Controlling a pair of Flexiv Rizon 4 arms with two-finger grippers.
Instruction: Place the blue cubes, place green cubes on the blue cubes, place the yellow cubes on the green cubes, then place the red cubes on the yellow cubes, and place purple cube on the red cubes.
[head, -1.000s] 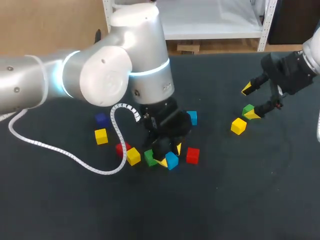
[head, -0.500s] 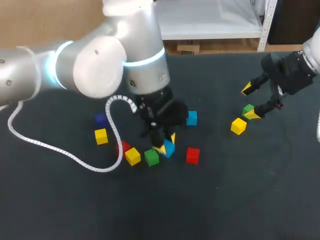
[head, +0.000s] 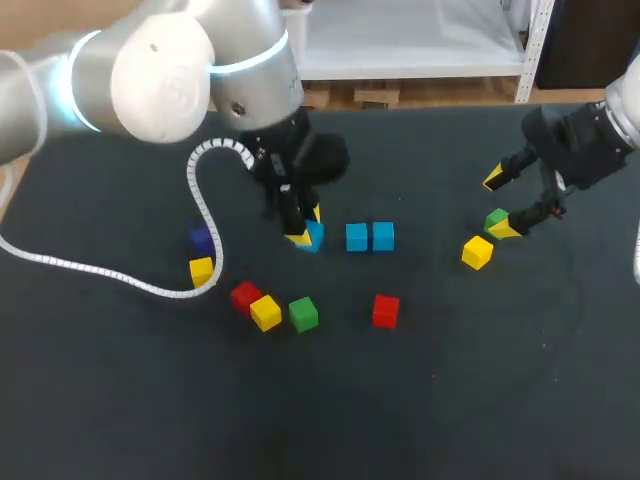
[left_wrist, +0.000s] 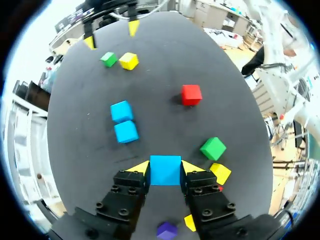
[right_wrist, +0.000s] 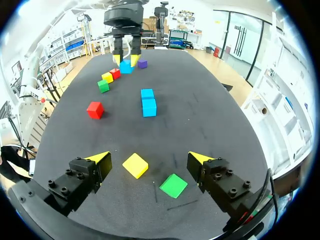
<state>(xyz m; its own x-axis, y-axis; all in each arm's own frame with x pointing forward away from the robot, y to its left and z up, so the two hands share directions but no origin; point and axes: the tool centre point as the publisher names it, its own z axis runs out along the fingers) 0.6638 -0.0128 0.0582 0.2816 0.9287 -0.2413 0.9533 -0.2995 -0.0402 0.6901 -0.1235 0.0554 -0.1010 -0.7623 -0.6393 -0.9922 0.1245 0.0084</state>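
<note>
Holding a blue cube (left_wrist: 165, 172) pinched in our left claw (head: 305, 231), right claw (right_wrist: 149, 157) gaping empty, we're laying blues: next, probably down beside the blue pair (head: 369, 237).

Brightly and evenly lit from overhead, with no hard shadows on the matte black desk (head: 480, 400). Only soft, short shading close beside the red cube (head: 385, 311), and a slight darkening below the left end effector (head: 307, 228) and the blue cube (head: 313, 238) gripped in it. Broad white glare on the glossy shell of the left arm (head: 150, 70), with a cyan ring glowing at its joints. Paler grey sheen across the desk in both wrist views, strongest toward the far end.
</note>
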